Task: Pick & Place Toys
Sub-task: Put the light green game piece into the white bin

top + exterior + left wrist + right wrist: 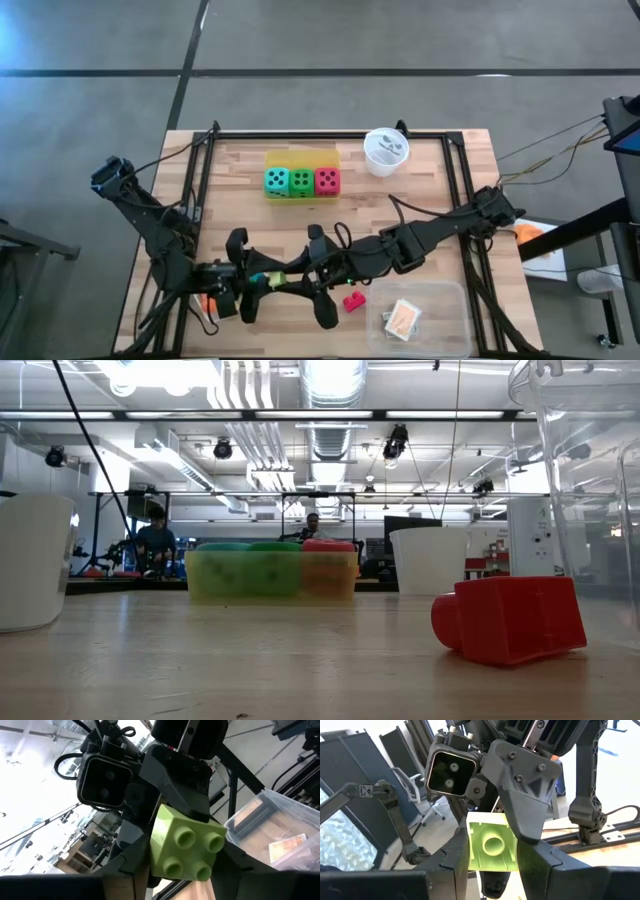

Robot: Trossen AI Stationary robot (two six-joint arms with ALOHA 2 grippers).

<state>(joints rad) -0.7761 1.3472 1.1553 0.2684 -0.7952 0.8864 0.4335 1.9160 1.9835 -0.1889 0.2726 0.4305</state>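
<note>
Facing each other near the table's front edge, the left gripper point(262, 283) and the right gripper point(300, 282) meet over a lime-green block point(184, 845). The left wrist view shows its studded face with four round knobs; the right wrist view shows its hollow underside with one round socket, the block point(492, 847) sitting between dark fingers point(451, 862). From overhead the block is almost hidden, only a sliver of green showing between the two grippers. Both pairs of fingers appear clamped on it, though which pair carries its weight is hard to say.

A red block point(353, 301) lies on the wood just beside the right gripper, near the clear tray point(445, 300) that holds a playing card point(402, 318). The low view shows this red block point(510, 620) tipped on its side, a stud pointing sideways. In the yellow tray point(301, 157) at the back stand a teal die point(276, 181), a green die point(302, 182) and a red die point(327, 180) in a row, touching. A white cup point(386, 152) stands near them.
</note>
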